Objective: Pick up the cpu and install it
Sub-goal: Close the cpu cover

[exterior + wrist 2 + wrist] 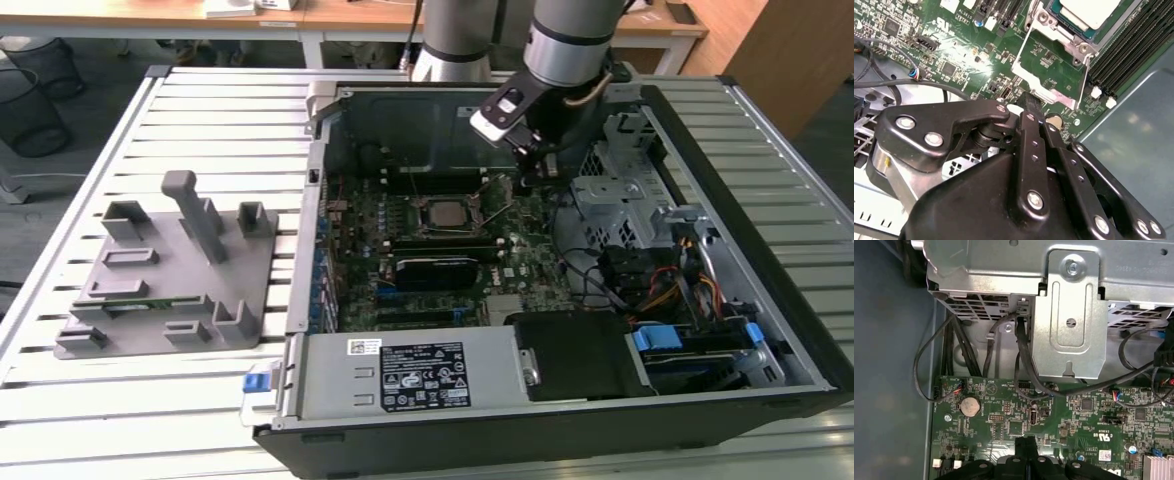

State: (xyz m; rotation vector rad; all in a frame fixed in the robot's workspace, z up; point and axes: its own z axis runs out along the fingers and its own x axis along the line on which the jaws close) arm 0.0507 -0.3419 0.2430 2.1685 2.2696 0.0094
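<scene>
**Tool.** The tool (1030, 102) hangs low inside the open computer case (747, 180), over the motherboard (1084, 415) on the exterior view's right of the socket. In both wrist views its fingertips (1026, 444) meet with no gap. The tool is closed and has nothing in it.

**Task item.** The cpu (1089, 12) sits silver side up in the socket near the middle of the board, apart from the tool. A metal retaining frame (1081, 48) lies just beside it and appears swung open, not clamped over the chip.

**Risks, as judged.**
- If the frame is indeed unlatched, a knock from the tool or arm could shift the chip in its seat.
- The frame projects toward the tool, so a sideways sweep at this height could catch it.
- Black cables (1024, 365) loop down onto the board close to the fingertips, and a low move toward them could snag or unplug one.
- Small board parts lie directly under the closed tips, so any further descent could strike them.

**Surroundings.**
- A metal drive cage (1069, 315) stands beside the board edge and limits room on that side.
- A coin cell (970, 405) is near the tips.
- Memory slots (1134, 50) run alongside the socket.
- A grey parts fixture (174, 270) rests on the slatted worktop (134, 420), well apart from the case.
</scene>
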